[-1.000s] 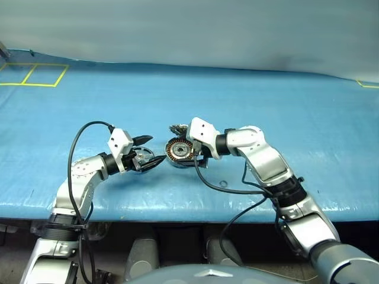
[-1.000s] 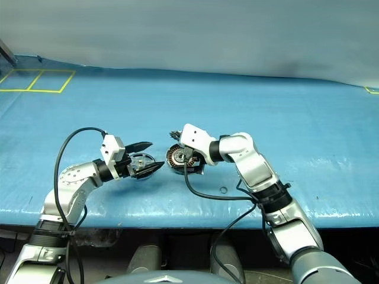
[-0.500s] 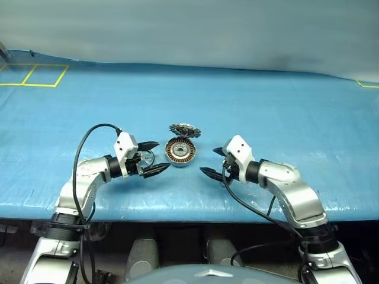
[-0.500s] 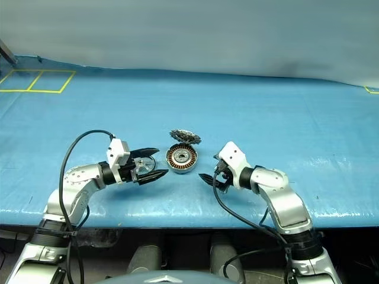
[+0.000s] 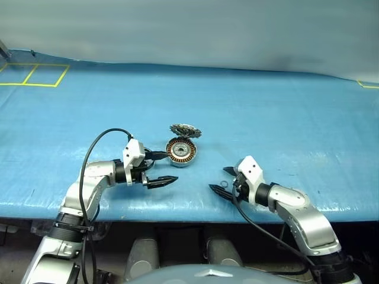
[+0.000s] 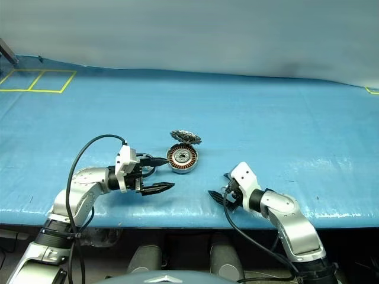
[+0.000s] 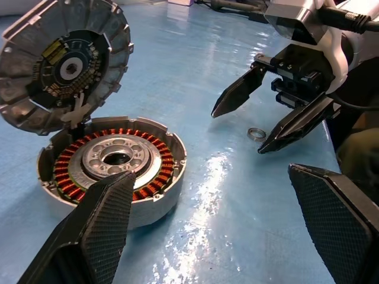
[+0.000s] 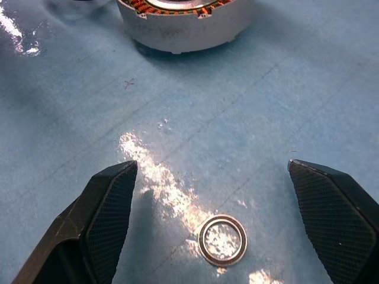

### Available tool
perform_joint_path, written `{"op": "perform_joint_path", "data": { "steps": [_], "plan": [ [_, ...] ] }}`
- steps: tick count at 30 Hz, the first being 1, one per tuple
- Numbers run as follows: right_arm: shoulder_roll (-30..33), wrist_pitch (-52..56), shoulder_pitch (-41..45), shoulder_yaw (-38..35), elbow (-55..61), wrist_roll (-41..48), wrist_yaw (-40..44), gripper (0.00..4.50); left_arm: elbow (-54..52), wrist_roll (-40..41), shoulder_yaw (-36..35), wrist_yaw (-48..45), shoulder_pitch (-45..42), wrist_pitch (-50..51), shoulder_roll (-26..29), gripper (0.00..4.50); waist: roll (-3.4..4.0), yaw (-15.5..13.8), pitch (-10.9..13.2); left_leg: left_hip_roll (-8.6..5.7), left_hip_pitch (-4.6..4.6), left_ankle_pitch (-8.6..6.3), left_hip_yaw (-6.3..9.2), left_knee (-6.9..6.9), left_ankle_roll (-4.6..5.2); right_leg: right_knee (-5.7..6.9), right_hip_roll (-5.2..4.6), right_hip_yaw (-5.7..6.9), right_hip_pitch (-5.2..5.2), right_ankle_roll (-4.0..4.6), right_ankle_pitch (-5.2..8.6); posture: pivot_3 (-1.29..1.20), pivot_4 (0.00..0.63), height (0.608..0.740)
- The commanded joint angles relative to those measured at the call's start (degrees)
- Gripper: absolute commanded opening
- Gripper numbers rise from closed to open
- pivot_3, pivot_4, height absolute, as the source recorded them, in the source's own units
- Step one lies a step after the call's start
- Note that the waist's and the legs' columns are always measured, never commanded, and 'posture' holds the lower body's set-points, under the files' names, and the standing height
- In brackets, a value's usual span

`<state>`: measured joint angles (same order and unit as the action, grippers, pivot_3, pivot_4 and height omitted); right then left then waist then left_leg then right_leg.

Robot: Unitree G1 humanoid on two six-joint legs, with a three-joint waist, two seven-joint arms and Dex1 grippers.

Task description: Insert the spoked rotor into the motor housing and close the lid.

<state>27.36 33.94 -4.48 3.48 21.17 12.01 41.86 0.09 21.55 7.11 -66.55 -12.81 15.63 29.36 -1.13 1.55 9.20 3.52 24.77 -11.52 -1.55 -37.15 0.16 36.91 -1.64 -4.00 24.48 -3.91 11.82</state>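
On the blue counter (image 5: 284, 118), the motor housing (image 5: 180, 152) is sitting open, its lid (image 5: 185, 130) tilting up at its 12 o'clock edge. Both left gripper (image 5: 163, 168) and right gripper (image 5: 220, 182) are hovering with fingers spread wide, gripping nothing, at the housing's 7 and 5 o'clock. A small metal ring (image 8: 222, 239) is lying between the right fingers.

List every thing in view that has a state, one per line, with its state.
motor housing: open, copper windings exposed, flat on the table.
lid: swung up, inner face showing, attached at the housing's edge.
small metal ring: loose, flat on the table.
left gripper: open, empty.
right gripper: open, empty, over the small ring.
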Motion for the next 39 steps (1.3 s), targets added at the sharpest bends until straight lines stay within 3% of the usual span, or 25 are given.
{"op": "perform_joint_path", "data": {
  "steps": [1, 10, 13, 16, 18, 23, 25, 29, 39],
  "plan": [
    [0.7, -1.6, -1.7, -2.8, 3.1, 1.6, -0.9, 4.29, -1.4, 1.0, 0.8, -2.0, -0.4, -0.7, 0.0, 4.50, 0.00, 0.0, 0.0, 0.00, 0.00, 0.00, 0.01, 0.00, 0.00, 0.01, 0.00, 0.00, 0.00, 0.00, 0.00, 0.00, 0.150, 0.740],
    [1.6, -2.1, -4.3, -2.2, 2.2, 1.2, -2.6, 4.29, -0.3, 0.1, 2.8, -4.2, -1.7, -1.3, -0.5, 4.50, 0.00, 0.0, 0.0, 0.01, 0.00, 0.00, 0.00, -0.01, 0.00, 0.00, 0.00, 0.00, 0.01, 0.00, 0.00, 0.00, 0.150, 0.740],
    [2.3, -2.3, -4.4, -1.2, 1.9, 0.1, -3.2, 3.77, 0.0, -0.1, 2.8, -4.1, -1.8, -1.5, -0.5, 4.50, 0.00, 0.0, 0.0, 0.01, 0.00, 0.00, 0.01, -0.01, 0.00, 0.00, 0.00, 0.00, 0.01, 0.00, 0.00, 0.00, 0.150, 0.740],
    [2.4, -2.3, -4.2, -0.9, 1.8, 0.0, -3.7, 2.85, 0.0, -0.2, 2.8, -3.9, -1.7, -1.5, -0.5, 4.50, 0.00, 0.0, 0.0, 0.01, 0.01, 0.00, 0.00, -0.01, 0.00, -0.01, 0.00, 0.00, 0.01, 0.00, 0.01, 0.00, 0.150, 0.740],
    [2.4, -2.3, -4.0, -0.7, 1.6, 0.0, -3.8, 2.85, 0.1, -0.2, 2.6, -3.8, -1.6, -1.6, -0.5, 4.50, -0.01, 0.0, 0.0, 0.01, 0.00, 0.00, 0.01, 0.00, 0.00, -0.01, 0.00, 0.00, 0.01, 0.00, 0.01, 0.00, 0.150, 0.740],
    [3.1, -2.3, -3.6, 0.4, 1.4, -1.2, -4.4, 1.68, 0.3, -0.4, 2.3, -3.2, -1.2, -1.9, -0.4, 4.50, -0.03, 0.0, 0.0, 0.01, -0.01, 0.00, 0.01, -0.02, 0.00, 0.00, 0.00, 0.00, -0.01, 0.00, 0.01, 0.00, 0.150, 0.740],
    [3.3, -2.4, -3.3, 0.7, 1.1, -1.4, -4.6, 1.68, 0.4, -0.5, 2.2, -2.9, -1.1, -2.1, -0.4, 4.50, -0.03, 0.0, 0.0, 0.01, -0.01, 0.00, 0.01, -0.02, 0.00, 0.00, 0.00, 0.00, -0.01, 0.00, 0.01, 0.00, 0.150, 0.740],
    [3.2, -3.0, -2.2, 1.4, 0.7, -1.9, -4.9, 0.83, 0.4, -0.5, 1.7, -2.2, -0.8, -2.2, -0.2, 4.50, -0.03, 0.0, 0.0, 0.01, -0.01, 0.00, 0.01, -0.02, 0.00, 0.00, 0.00, 0.00, -0.01, 0.00, 0.01, 0.00, 0.150, 0.740],
    [-1.5, -1.6, 8.4, 4.6, 2.3, 2.2, -3.6, 0.83, -0.4, 0.2, -2.3, 1.6, 1.5, -2.2, 1.4, 4.50, -0.03, 0.3, 0.0, 0.02, -0.01, 0.00, 0.01, -0.02, 0.00, 0.03, 0.01, 0.00, 0.00, 0.00, 0.00, 0.00, 0.150, 0.740]
  ]
}}
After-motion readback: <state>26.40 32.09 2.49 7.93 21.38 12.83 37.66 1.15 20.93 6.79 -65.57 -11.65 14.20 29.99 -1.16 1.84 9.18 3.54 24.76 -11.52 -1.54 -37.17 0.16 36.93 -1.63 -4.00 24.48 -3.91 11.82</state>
